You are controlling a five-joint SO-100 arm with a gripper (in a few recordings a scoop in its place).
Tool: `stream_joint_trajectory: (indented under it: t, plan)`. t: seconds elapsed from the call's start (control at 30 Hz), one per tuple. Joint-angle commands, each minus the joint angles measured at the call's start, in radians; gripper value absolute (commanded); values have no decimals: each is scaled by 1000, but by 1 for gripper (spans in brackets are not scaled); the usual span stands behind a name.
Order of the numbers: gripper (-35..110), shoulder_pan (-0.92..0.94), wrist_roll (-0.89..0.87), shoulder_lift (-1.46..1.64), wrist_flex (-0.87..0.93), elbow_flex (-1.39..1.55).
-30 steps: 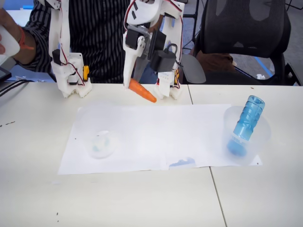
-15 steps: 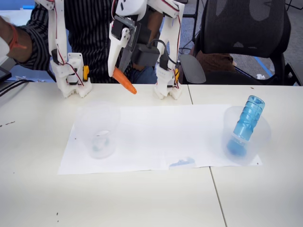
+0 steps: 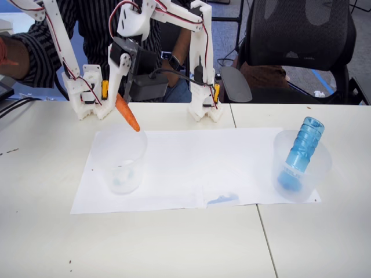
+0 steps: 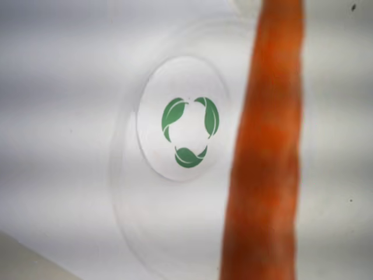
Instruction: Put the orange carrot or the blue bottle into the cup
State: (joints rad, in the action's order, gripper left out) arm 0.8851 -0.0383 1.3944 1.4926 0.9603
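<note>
In the fixed view my gripper [image 3: 119,92] hangs at the back left, shut on the thick end of the orange carrot [image 3: 128,114]. The carrot slants down to the right, its tip just above the far rim of the cup [image 3: 120,159], a clear tumbler on the left of the paper. The wrist view looks straight down into the cup [image 4: 140,198], whose base bears a green leaf mark, with the carrot [image 4: 265,151] blurred on the right, beside the base. The blue bottle [image 3: 302,149] leans inside a second clear cup [image 3: 322,168] at the right.
A white paper sheet [image 3: 203,162] covers the middle of the white table [image 3: 174,243], with a small blue smudge [image 3: 224,198] near its front edge. A person in a striped shirt [image 3: 93,35] sits behind the table, and a black chair [image 3: 301,40] stands at the back right.
My gripper has swung left with the carrot, from the back middle to above the left cup. The cup has stayed upright. The bottle and right cup have not moved.
</note>
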Motion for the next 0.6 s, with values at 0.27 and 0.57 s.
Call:
stream_joint_trajectory:
  t: [0.27, 0.57]
  plan:
    - [11, 21, -21, -87, -6, -252]
    - [11, 21, -28, -124, -6, -314]
